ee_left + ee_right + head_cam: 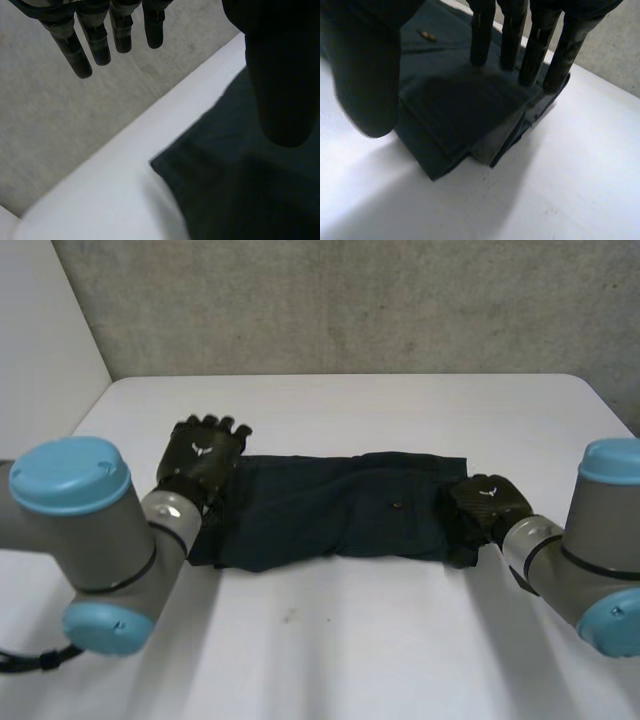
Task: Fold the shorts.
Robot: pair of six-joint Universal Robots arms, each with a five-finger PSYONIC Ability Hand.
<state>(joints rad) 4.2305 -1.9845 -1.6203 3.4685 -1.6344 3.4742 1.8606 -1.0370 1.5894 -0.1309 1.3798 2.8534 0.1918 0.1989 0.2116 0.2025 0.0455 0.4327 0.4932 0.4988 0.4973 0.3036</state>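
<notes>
Dark navy shorts [330, 508] lie flat across the middle of the white table [380, 650], folded into a long band. My left hand [205, 455] rests at the band's left end. In the left wrist view its fingers [95, 40] stand straight over the table's far edge, and the thumb hovers above the shorts [240, 195], so the hand is open. My right hand [487, 502] is at the right end. There its straight fingers [532, 55] touch the top layer of the shorts [455, 105], the thumb [365, 75] stays apart, and this hand is open too.
A grey wall [350, 300] rises behind the table's far edge. Bare white tabletop lies in front of the shorts and beyond them. A small metal button [397, 505] shows on the cloth near the right end.
</notes>
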